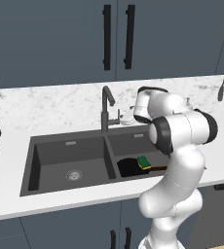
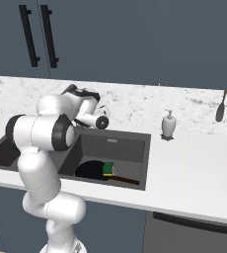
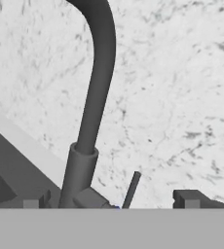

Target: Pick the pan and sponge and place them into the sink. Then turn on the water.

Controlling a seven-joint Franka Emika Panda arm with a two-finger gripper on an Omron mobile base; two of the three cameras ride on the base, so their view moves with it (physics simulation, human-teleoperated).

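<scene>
pincer: spread, empty | faucet lever: between its tips | pan, sponge: in sink

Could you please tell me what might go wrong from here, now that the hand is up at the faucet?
1. In the hand view the thin lever sits off-centre between the fingertips, so the gripper could slide past it or knock the faucet body.
2. The sponge rests on the pan in the right basin of the sink; a stream might push it off.
</scene>
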